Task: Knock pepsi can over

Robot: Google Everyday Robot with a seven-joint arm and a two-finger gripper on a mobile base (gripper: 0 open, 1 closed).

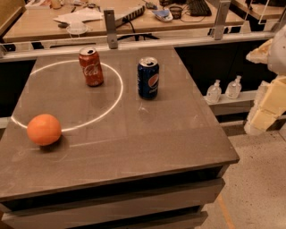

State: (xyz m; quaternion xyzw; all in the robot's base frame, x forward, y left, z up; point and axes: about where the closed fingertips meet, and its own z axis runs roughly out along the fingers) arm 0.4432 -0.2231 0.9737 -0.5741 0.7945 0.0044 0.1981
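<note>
Blue pepsi can [148, 78] upright, away from table [178, 134] edges; gripper [266, 107] off right, state unreadable.

The gripper [263, 112] hangs at the far right edge of view

Looks like an office or a robot lab, not a home. Behind the grey test table [147, 152] and a metal rail [147, 42], a long wooden desk [40, 22] with a keyboard [199, 6], loose papers [80, 16] and cables [133, 26]. On a low shelf [225, 106] at the right, two small clear bottles [214, 91]. Below, a speckled hard floor [257, 183]. On the table top, a thin bright ring [119, 95]. At the far right edge, beside the table and well apart from it, the robot's cream gripper [264, 112].
</note>
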